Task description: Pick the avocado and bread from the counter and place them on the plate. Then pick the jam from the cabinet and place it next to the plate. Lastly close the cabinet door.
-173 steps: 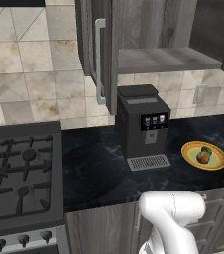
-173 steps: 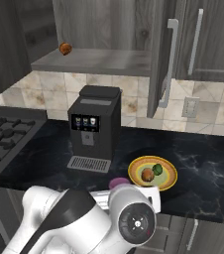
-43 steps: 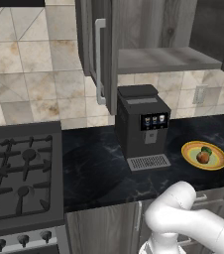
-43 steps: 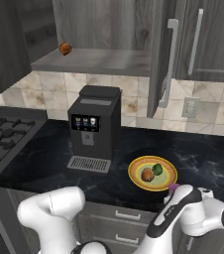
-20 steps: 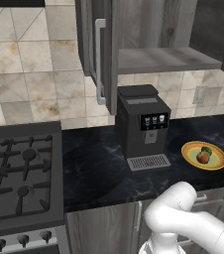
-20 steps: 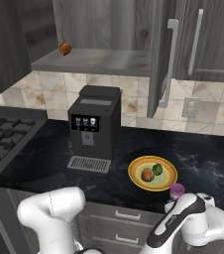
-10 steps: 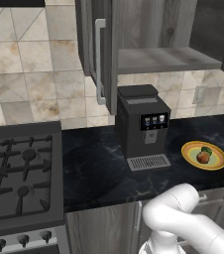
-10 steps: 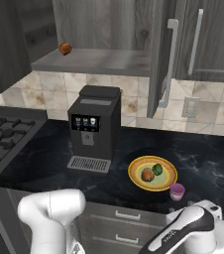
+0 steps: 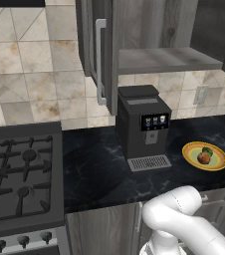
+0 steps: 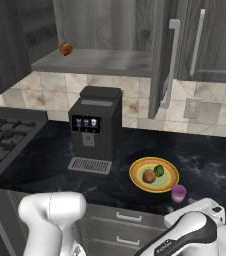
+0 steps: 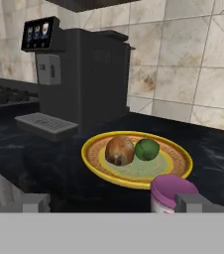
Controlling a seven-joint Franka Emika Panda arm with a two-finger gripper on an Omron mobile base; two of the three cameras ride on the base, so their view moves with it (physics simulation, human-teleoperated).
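— What is seen on the black marbled counter point(image 10: 210, 150)?

— Black stone is spread from a gas stove point(image 9: 15, 174) at one end to a yellow plate point(image 10: 137, 181) at the other, with a dark coffee machine point(image 10: 94, 130) set between them. On the plate, the bread point(image 10: 148, 176) and the avocado point(image 10: 159, 171) are laid side by side, touching or nearly so. The jam point(image 10: 178, 193) is placed on the counter just beside the plate's rim, toward the front edge.

— And the gripper?

— The gripper point(image 11: 111, 203) is held low at the counter's front edge with its fingers point(image 11: 196, 202) spread wide; nothing is grasped. The jam stands just inside one fingertip, and contact with it cannot be judged.

— The cabinet?

— The cabinet point(image 10: 110, 30) above the machine is seen open, its door point(image 10: 162, 55) swung outward. A small orange-brown item point(image 10: 66, 49) is left on the grey shelf point(image 10: 100, 62).
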